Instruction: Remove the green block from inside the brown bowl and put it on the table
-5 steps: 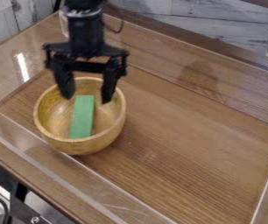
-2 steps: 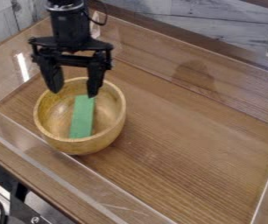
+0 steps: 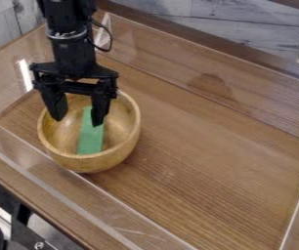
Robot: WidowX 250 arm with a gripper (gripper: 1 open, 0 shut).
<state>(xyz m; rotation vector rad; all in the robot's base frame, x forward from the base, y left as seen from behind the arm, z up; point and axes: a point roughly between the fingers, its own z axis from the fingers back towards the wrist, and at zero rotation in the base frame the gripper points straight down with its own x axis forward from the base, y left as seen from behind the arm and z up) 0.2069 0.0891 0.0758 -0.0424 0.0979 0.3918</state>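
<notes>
From the single camera view, your black two-fingered robot gripper point(image 3: 76, 109) hangs over the far part of the round, light-brown wooden bowl point(image 3: 129, 135), its fingers spread wide with nothing pinched between them. The flat, elongated matte green block point(image 3: 90, 143) lies inside the bowl, running lengthwise from near the gripper toward the near wall, its far end partly hidden from you. Since the frame a second ago, your arm has moved down and slightly to the left of the picture, and the blur on the fingers has gone; bowl and block look unmoved. That shift appears to put you in the approach to the grasp, with the lift and the placing both still ahead. The fingers do not yet straddle the line of the block, and their exact height above it cannot be told. You would likely need to lower further and close across the bar's narrow width, minding the bowl's thick rim, which a spread finger could catch. The brown wood-grain table point(image 3: 215, 156) stretches away to the right of the picture, a likely spot for your release.
</notes>
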